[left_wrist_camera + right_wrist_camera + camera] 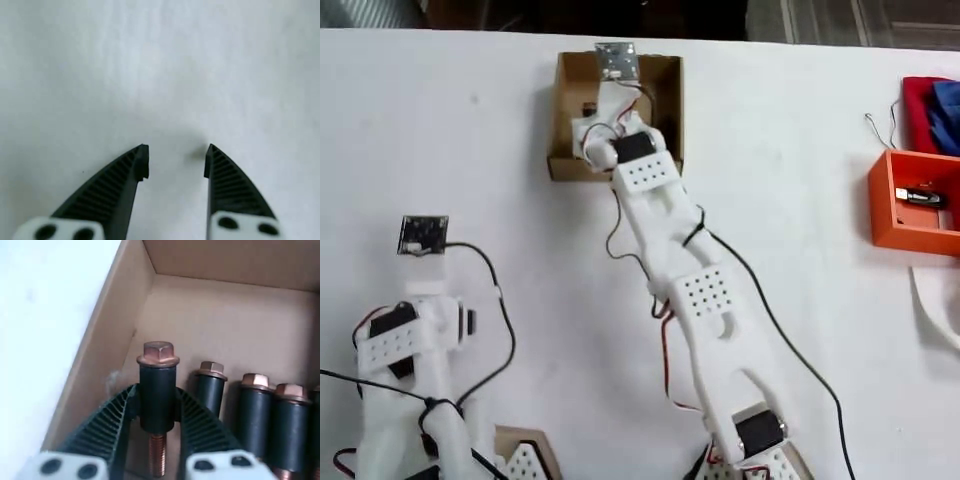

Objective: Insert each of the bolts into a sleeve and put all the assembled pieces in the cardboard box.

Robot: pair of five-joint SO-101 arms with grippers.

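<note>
Your right gripper (156, 395) clamps a sleeved bolt (158, 354) inside the box (100, 375) | left gripper (176, 160) half open, empty, over table (150, 60).

High cam: you look down over table (800, 130) from far above. Left wrist cam: close, facing down at table (150, 60). Right wrist cam: close, looking into box (112, 345); you share box (563, 110) with high view.

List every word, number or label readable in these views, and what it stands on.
None can be read.
The pale mark on the black stick in the orange tray is too blurred to read.
The cardboard box and the bolt heads show no print.
</note>
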